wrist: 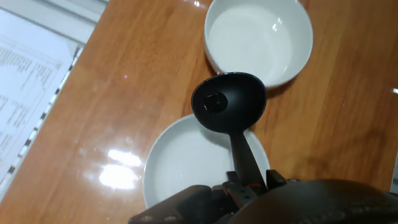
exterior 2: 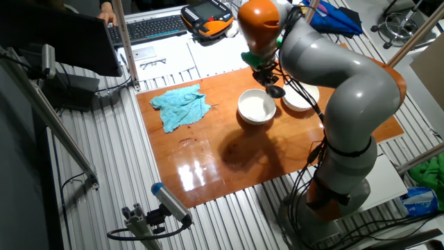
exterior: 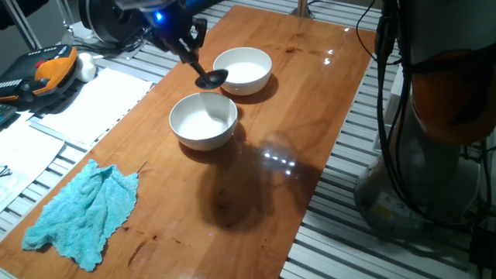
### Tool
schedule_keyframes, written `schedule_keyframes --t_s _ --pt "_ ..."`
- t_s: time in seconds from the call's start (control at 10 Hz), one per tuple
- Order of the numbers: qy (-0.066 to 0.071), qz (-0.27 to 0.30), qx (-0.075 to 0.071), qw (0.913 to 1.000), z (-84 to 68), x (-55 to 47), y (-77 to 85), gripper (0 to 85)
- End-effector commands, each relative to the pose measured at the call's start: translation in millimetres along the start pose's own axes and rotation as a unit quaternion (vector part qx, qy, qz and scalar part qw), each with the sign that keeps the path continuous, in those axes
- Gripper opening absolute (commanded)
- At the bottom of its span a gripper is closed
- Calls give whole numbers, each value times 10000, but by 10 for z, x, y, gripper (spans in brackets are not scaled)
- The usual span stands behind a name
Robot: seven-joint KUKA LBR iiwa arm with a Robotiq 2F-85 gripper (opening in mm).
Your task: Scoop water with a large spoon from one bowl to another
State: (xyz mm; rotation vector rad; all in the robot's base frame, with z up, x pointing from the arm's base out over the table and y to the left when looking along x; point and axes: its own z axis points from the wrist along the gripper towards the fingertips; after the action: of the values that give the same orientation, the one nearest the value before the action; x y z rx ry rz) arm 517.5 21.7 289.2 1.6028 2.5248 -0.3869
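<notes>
The arm [exterior 2: 347, 90], grey with orange joints, bends over the wooden surface [exterior: 310, 116] from the lower right in the other fixed view. The surface itself sits on a slatted aluminium bench, with papers lying beside it.

A crumpled turquoise cloth [exterior: 81, 213] lies near one corner of the surface, well apart from the bowls. Nothing stands between the cloth and the bowls.

Two white bowls sit close together near the middle. The first bowl [exterior: 203, 120] is the one nearer the cloth; the second bowl [exterior: 242, 70] lies just beyond it. Their rims are near each other but appear apart. The water [wrist: 261, 43] shows only as a faint sheen inside the second bowl; the level in either bowl cannot be judged.

The end effector [wrist: 249, 186] is clamped on the thin handle of the large spoon [wrist: 228, 102], fingers closed against it from both sides. The black spoon head hangs roughly over the gap between the two bowls, overlapping the rim of the first bowl in the hand view. Whether the head carries water cannot be determined; its inside reads dark with one small highlight.
</notes>
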Motion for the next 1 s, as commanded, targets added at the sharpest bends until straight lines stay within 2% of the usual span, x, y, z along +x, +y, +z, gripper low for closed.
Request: schedule_keyframes --t_s 0.0,0.2,0.4,0.9 --pt "10 -66 -27 10000 21 -108 -55 0" --pt "3 -151 -109 9998 68 -265 -151 0" --pt "41 -160 -102 9998 76 -382 -231 0" --pt "51 -183 -236 9995 357 -573 -309 0"
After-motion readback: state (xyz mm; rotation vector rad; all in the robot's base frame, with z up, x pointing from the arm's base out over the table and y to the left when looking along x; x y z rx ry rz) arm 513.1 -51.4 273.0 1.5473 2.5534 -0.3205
